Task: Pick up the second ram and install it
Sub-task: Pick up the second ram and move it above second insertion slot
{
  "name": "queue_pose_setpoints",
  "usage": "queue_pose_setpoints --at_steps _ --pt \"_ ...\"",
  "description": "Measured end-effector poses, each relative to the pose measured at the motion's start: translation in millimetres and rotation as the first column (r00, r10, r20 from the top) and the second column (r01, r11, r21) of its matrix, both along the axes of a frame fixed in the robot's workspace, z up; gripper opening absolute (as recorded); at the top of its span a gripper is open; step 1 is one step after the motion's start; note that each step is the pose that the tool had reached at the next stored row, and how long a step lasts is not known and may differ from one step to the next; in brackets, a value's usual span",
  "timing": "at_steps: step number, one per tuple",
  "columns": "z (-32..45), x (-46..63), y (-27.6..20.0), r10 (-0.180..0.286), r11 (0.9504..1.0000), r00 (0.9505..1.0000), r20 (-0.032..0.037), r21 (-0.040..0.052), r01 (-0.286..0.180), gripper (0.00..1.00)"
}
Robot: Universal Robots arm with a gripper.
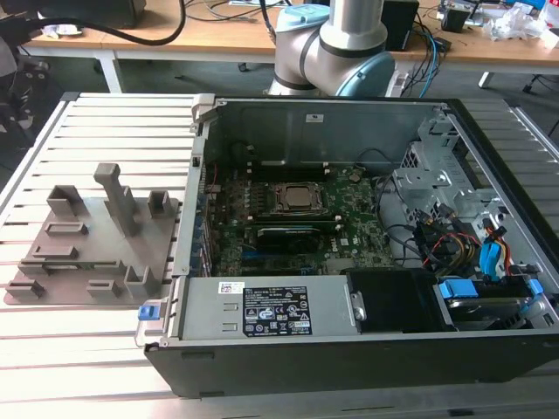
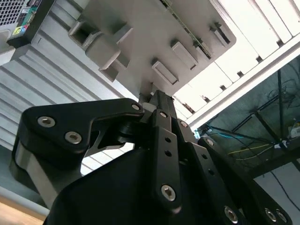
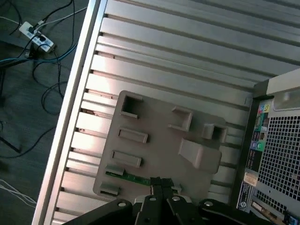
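Note:
The second ram (image 3: pixel 129 177) is a thin green stick lying in a slot near one edge of the grey holder plate (image 3: pixel 159 140). In the second wrist view its green edge (image 2: pixel 187 28) runs along the same plate (image 2: pixel 140 28). My gripper (image 3: pixel 159 183) hangs well above the plate, close to the ram's end, its black fingertips (image 2: pixel 151 93) pressed together with nothing between them. In the exterior view the holder plate (image 1: pixel 96 253) lies on the slatted table at the exterior view's left, beside the open computer case (image 1: pixel 306 305).
Inside the case are the green motherboard (image 1: pixel 349 236), the processor socket (image 1: pixel 297 199), a black oblong card (image 1: pixel 284 234), and drive bays with cables (image 1: pixel 472 253) at the exterior view's right. The arm's base (image 1: pixel 336 44) stands behind the case. Cables and a power strip (image 3: pixel 35 37) lie on the floor.

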State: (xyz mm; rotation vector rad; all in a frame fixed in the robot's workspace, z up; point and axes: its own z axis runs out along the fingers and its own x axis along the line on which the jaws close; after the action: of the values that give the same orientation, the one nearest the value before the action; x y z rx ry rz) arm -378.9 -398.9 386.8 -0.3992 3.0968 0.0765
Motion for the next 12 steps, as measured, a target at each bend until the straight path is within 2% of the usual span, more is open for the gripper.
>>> queue_pose_setpoints --at_steps 3,5,9,12 --pt "0.0 0.0 0.0 0.043 0.9991 0.9991 -0.0001 0.0000 -0.043 0.11" --pt "0.0 0.0 0.0 0.093 0.9957 0.9957 0.0000 0.0000 -0.093 0.11" --pt "0.0 0.0 0.0 0.162 0.9868 0.9868 0.0000 0.0000 -0.162 0.11" --pt "0.0 0.0 0.0 0.225 0.9743 0.9743 0.0000 0.0000 -0.225 0.11"
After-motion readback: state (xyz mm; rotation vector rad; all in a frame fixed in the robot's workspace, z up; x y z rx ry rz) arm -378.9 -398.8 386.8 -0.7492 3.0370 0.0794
